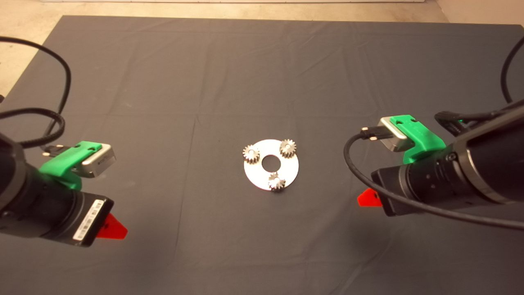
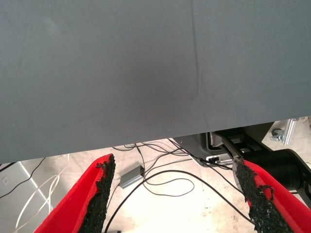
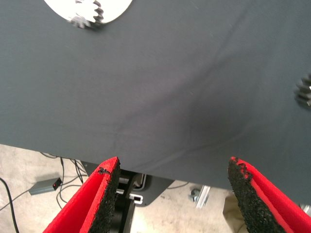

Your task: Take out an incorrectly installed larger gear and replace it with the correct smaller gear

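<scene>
Three gears flat on disc (image 1: 271,165), axes upright

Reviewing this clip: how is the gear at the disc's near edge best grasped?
Probably from straight above, with the gripper closing across its toothed rim. The gear lies flat on the silver disc with its axis upright, so only the rim offers opposing faces to pinch.

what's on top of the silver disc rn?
Three small gears sit near the rim of the silver disc; its centre hole is bare. Whatever seats each gear is covered.
</scene>
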`<action>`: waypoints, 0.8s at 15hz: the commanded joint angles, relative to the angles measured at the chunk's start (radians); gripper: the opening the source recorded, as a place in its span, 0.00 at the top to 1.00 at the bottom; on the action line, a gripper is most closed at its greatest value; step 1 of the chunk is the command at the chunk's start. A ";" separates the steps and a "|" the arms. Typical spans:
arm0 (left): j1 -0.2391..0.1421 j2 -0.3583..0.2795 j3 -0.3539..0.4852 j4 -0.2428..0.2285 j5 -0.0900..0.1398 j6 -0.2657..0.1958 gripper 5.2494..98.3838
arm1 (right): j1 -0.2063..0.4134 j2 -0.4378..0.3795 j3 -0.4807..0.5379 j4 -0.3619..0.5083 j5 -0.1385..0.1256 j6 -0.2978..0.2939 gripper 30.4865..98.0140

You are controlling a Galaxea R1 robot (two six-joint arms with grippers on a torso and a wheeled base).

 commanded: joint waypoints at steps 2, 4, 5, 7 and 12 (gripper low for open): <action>-0.018 -0.003 0.028 -0.018 0.032 -0.027 0.37 | 0.024 -0.028 0.009 0.087 -0.014 0.027 0.58; -0.018 -0.007 0.031 -0.020 0.006 -0.026 0.37 | 0.024 -0.031 0.013 0.088 -0.015 0.027 0.58; -0.018 -0.011 0.025 -0.020 0.015 -0.018 0.37 | 0.024 -0.032 0.013 0.088 -0.016 0.027 0.58; -0.018 -0.028 0.017 -0.018 0.058 -0.015 0.37 | 0.024 -0.032 0.013 0.088 -0.014 0.024 0.58; -0.018 -0.030 0.008 -0.020 0.115 -0.015 0.37 | 0.017 -0.026 0.010 0.079 -0.014 0.019 0.58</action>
